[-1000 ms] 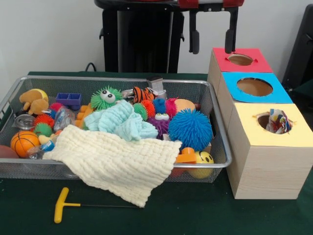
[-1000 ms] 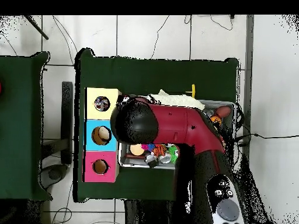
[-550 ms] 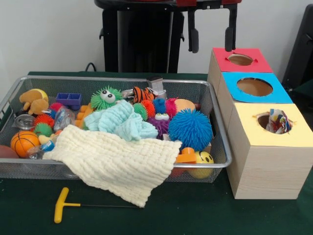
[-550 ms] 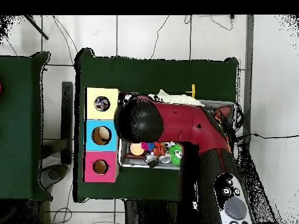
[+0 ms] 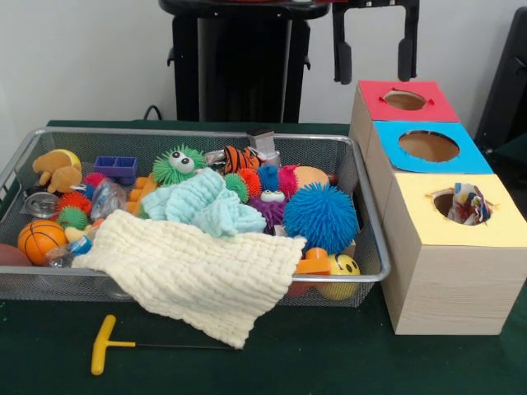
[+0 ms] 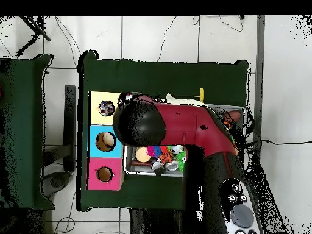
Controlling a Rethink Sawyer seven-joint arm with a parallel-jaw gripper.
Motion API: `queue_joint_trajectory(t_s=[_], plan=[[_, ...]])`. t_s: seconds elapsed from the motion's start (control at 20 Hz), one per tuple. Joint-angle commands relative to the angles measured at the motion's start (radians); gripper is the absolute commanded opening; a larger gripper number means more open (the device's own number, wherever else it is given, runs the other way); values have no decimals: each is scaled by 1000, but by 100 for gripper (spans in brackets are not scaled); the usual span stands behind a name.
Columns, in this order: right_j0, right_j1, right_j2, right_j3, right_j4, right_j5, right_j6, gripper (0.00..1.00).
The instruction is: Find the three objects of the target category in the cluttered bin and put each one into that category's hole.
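Front view is showing the gripper (image 5: 371,62) hanging empty, fingers apart, above the red box (image 5: 406,100), beside the wire bin (image 5: 350,169) of toys; overhead, the arm (image 6: 183,131) is hiding the gripper and covering much of the bin, though the three boxes are showing.

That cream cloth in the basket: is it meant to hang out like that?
It looks askew: the cream cloth spills over the wire bin's front rim onto the table. A yellow-handled tool lies outside the bin too.
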Motion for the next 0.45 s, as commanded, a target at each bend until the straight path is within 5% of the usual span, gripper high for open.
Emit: queue_joint_trajectory(t_s=[0.05, 0.45], plan=[[26, 1, 44, -97, -10, 194, -16, 100], [51, -38, 9, -66, 0, 187, 35, 100]])
